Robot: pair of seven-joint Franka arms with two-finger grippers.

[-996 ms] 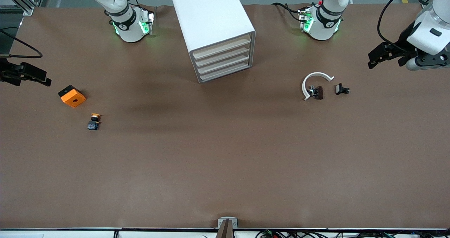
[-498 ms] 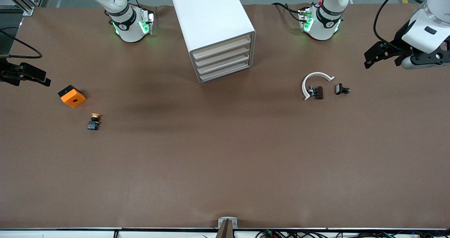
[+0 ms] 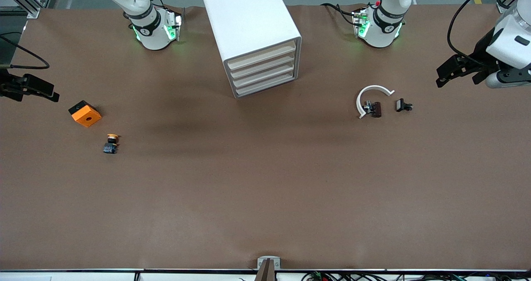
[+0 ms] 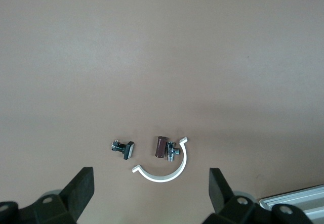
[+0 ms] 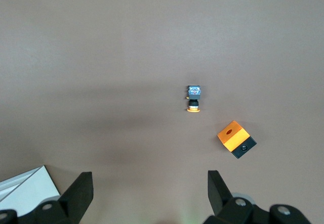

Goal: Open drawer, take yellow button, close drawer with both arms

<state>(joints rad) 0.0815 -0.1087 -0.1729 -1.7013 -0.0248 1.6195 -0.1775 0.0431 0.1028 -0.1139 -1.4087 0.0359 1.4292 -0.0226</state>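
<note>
The button (image 3: 110, 143), with a yellow-orange cap on a black-blue body, lies on the brown table near the right arm's end; it also shows in the right wrist view (image 5: 193, 98). The white drawer cabinet (image 3: 253, 32) stands between the arm bases, and all its drawers (image 3: 263, 71) are shut. My right gripper (image 3: 47, 91) is open and empty over the table's edge at that end, apart from the button; its own view (image 5: 149, 191) shows bare table between the jaws. My left gripper (image 3: 446, 71) is open and empty over the other end (image 4: 149, 188).
An orange square block (image 3: 85, 113) with a centre hole lies beside the button (image 5: 236, 138). A white curved strip (image 3: 371, 92) and two small black clips (image 3: 375, 108) (image 3: 403, 105) lie near the left gripper; they also show in the left wrist view (image 4: 167, 171).
The left gripper has shifted a little. The right arm, the button and the drawers have not moved.
</note>
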